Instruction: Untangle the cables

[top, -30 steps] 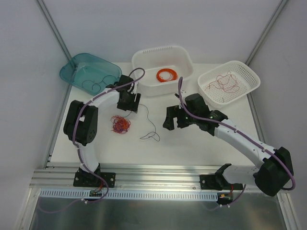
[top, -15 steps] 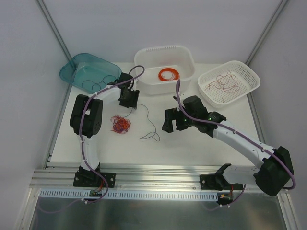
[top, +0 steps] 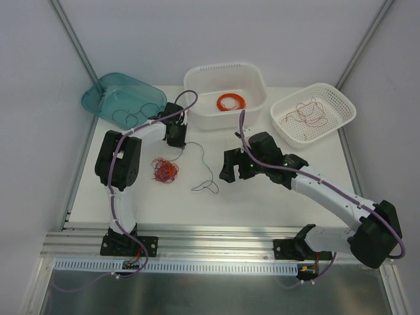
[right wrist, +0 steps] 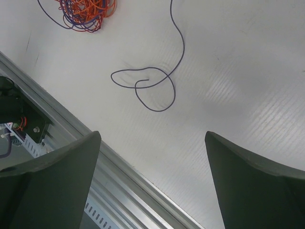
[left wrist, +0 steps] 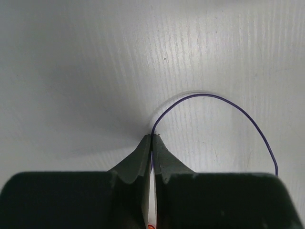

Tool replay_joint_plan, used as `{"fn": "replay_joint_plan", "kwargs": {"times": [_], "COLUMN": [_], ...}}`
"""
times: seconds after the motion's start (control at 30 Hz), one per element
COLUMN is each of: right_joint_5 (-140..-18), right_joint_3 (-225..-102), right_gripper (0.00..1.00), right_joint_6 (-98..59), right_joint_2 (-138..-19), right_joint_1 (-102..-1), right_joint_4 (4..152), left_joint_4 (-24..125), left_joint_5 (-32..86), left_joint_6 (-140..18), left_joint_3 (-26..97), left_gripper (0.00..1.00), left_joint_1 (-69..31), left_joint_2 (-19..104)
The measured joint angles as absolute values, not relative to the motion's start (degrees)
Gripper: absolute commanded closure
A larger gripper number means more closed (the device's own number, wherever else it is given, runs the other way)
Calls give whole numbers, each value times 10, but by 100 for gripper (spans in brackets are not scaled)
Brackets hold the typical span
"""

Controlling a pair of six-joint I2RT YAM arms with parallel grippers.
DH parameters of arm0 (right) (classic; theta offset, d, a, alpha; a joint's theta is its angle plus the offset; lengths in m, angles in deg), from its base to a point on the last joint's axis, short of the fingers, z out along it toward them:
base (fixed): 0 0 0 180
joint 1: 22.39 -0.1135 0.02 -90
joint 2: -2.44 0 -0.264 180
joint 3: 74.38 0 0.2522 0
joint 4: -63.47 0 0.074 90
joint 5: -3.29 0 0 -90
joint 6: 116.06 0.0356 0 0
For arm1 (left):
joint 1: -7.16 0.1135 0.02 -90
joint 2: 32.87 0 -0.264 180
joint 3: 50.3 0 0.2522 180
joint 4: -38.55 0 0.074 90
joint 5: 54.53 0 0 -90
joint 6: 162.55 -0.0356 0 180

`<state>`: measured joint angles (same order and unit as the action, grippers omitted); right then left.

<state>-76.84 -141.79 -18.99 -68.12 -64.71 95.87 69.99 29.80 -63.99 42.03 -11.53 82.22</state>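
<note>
A small tangle of orange-red and dark cables lies on the white table, also at the top left of the right wrist view. One thin dark strand runs loose from it and ends in a loop. My left gripper is shut on that strand between tangle and loop; in its wrist view the fingertips pinch the strand, which arcs away to the right. My right gripper hovers just right of the loop, its jaws wide open and empty.
A teal bin at the back left holds dark wires. A white basket holds an orange ring coil. Another white basket at the right holds red wires. An aluminium rail runs along the near edge.
My left gripper has dropped to the table and shut on the dark strand partway along. The right gripper has drifted slightly left, still open.
</note>
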Motion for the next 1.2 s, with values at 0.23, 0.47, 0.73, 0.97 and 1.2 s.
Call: {"fn": "replay_joint_plan", "kwargs": {"times": [0.23,0.47,0.73,0.97,1.2], "right_joint_5": [-750,-712,-730,-757,-802], "right_joint_3": [-1418,-1416,-1391,-1378,-1377], "right_gripper": [5,6,7,7,9], "right_joint_6": [-181,-140,-119,-100,-117], "right_joint_2": [-694,-768,-741,-718,-670], "right_joint_1": [-671,-704,-705,-705,-702], "right_joint_4": [923,845,802,770,791], "left_joint_4": [695,760,789,805,812], "left_joint_5": [322,326,324,329,341], "left_joint_6": [-592,-479,-392,-327,-309], "left_joint_3": [350,313,384,457,563], "left_gripper": [100,100,100,100,100], "left_joint_1": [-120,-125,-180,-201,-256], "left_joint_2": [766,640,530,511,509]}}
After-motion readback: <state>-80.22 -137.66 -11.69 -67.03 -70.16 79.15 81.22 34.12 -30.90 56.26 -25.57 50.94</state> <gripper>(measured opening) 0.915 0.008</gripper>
